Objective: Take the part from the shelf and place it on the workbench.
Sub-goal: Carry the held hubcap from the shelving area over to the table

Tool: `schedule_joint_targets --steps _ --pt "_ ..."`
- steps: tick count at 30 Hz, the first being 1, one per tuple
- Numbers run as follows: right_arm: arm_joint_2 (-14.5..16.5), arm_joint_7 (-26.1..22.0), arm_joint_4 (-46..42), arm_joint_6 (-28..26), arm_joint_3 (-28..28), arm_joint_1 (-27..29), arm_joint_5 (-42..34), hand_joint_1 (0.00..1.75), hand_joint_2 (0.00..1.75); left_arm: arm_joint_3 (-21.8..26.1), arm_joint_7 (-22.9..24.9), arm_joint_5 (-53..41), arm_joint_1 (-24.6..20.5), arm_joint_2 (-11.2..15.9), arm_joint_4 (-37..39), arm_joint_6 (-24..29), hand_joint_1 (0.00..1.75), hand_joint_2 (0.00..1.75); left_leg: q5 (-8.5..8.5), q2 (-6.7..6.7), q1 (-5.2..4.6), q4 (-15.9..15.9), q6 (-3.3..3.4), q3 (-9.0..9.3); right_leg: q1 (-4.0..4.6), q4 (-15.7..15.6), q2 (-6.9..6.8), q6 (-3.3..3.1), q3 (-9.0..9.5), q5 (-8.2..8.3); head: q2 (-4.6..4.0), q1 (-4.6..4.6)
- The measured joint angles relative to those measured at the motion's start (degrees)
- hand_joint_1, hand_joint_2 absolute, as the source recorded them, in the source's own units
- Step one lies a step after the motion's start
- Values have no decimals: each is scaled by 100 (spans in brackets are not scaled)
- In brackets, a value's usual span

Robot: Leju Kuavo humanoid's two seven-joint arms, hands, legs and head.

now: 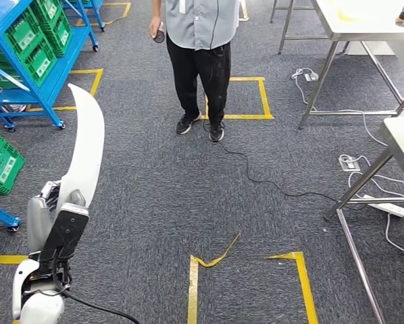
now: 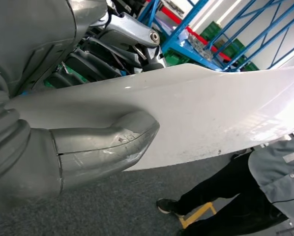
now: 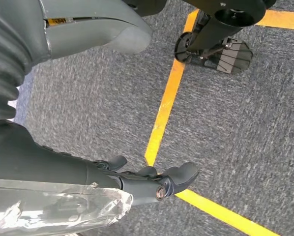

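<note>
A long, curved white part (image 1: 86, 145) stands up from my left hand (image 1: 62, 202) at the lower left of the head view. In the left wrist view the thick grey thumb (image 2: 112, 142) presses on the white part (image 2: 212, 108) and the darker fingers (image 2: 97, 61) wrap behind it. My right hand (image 3: 101, 98) hangs over the grey carpet, its thumb and dark fingers (image 3: 164, 179) spread apart with nothing between them. A metal workbench (image 1: 401, 138) stands at the right edge, another workbench (image 1: 363, 27) at the upper right.
A person (image 1: 200, 47) in a grey shirt and black trousers stands ahead, holding a small object. Blue shelves (image 1: 34, 50) with green bins (image 1: 39, 61) line the left. Cables (image 1: 271, 182) and power strips (image 1: 388, 208) lie on the carpet by the workbench legs. Yellow tape (image 1: 194, 283) marks floor squares.
</note>
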Motion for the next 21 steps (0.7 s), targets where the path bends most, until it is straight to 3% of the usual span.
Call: schedule_joint_targets --steps 21 --pt "0 0 0 0 0 0 0 0 175 0 0 0 0 0 0 0 175 175 0 0 0 0 0 0 0 0 0 0 0 0 0 0"
